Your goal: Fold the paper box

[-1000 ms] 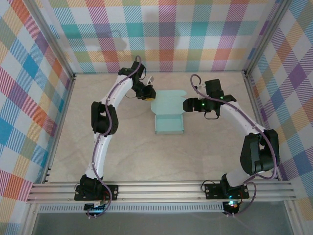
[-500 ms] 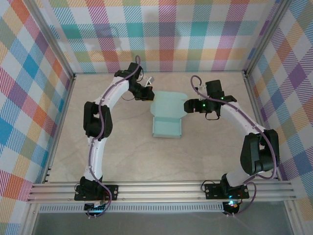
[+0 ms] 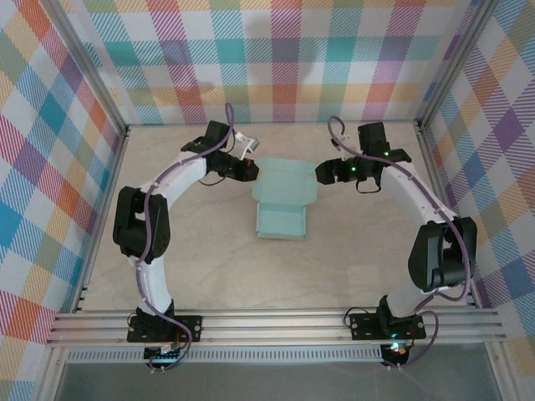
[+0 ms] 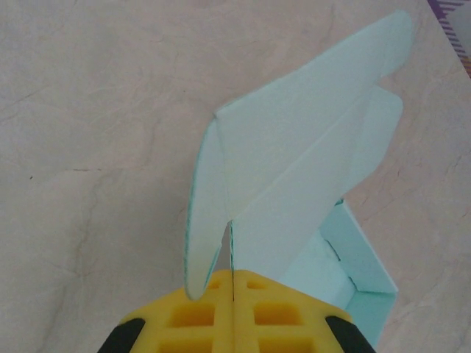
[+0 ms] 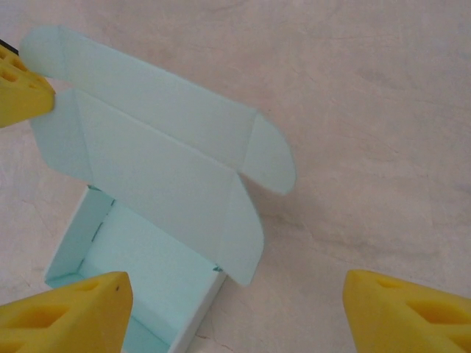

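Observation:
The pale mint paper box (image 3: 280, 219) lies mid-table as an open tray, its lid panel (image 3: 286, 179) raised at the far side. My left gripper (image 3: 250, 170) is shut on the lid's left edge. In the left wrist view the yellow fingers (image 4: 274, 312) meet on the thin card of the paper box (image 4: 294, 176), which rises ahead with its side flaps. My right gripper (image 3: 323, 173) stands open just right of the lid. Seen from the right wrist, the right gripper (image 5: 235, 312) hangs wide over the tray's corner, with the paper box (image 5: 147, 169) ahead and a left finger (image 5: 20, 88) at its far corner.
Plaid walls (image 3: 276, 67) close the table on three sides, with metal posts (image 3: 92, 75) at the back corners. An aluminium rail (image 3: 276, 326) carrying both arm bases runs along the near edge. Bare beige tabletop (image 3: 276, 276) lies between the box and the rail.
The left gripper has shut on the lid's edge, its elbow swinging out to the left. The box has shifted slightly left. The right gripper moved a little farther away and narrowed slightly.

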